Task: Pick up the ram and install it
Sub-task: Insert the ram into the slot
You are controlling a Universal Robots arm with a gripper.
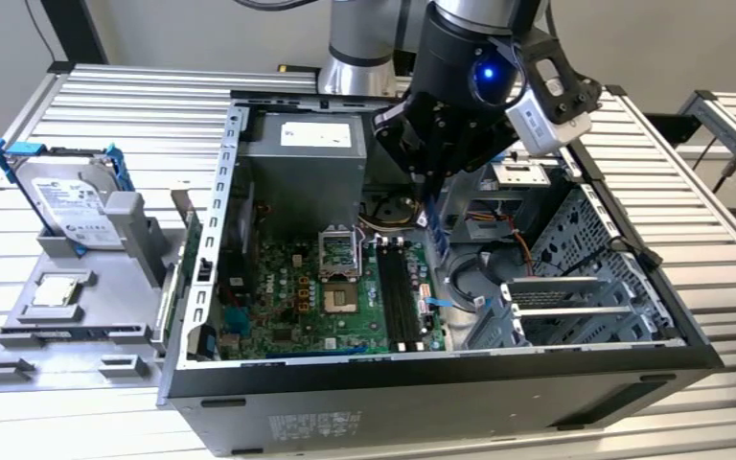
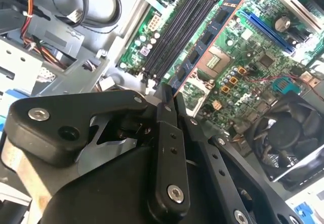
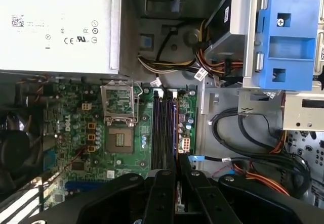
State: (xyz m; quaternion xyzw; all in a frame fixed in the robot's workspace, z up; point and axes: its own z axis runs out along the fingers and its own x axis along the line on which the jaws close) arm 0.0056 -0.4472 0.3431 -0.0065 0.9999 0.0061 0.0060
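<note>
Ram (image 2: 202, 47) is pinched edge-on between the pressed-together fingers of my claw (image 2: 171, 93), hanging inside the open computer case (image 1: 471, 383) over the motherboard. It runs parallel to the black memory slots (image 3: 161, 128), and I can't tell whether it touches them. The processor socket (image 3: 120, 138) sits on one side of the slots. Loose cables (image 3: 243, 143) crowd the other side. The power supply (image 3: 55, 27) sits beyond. A hard drive (image 1: 68, 201) rests outside on the desk (image 1: 126, 105).

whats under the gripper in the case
The ram, held by the gripper, over the black slots on the green board. The gripper covers the ram's held end.
</note>
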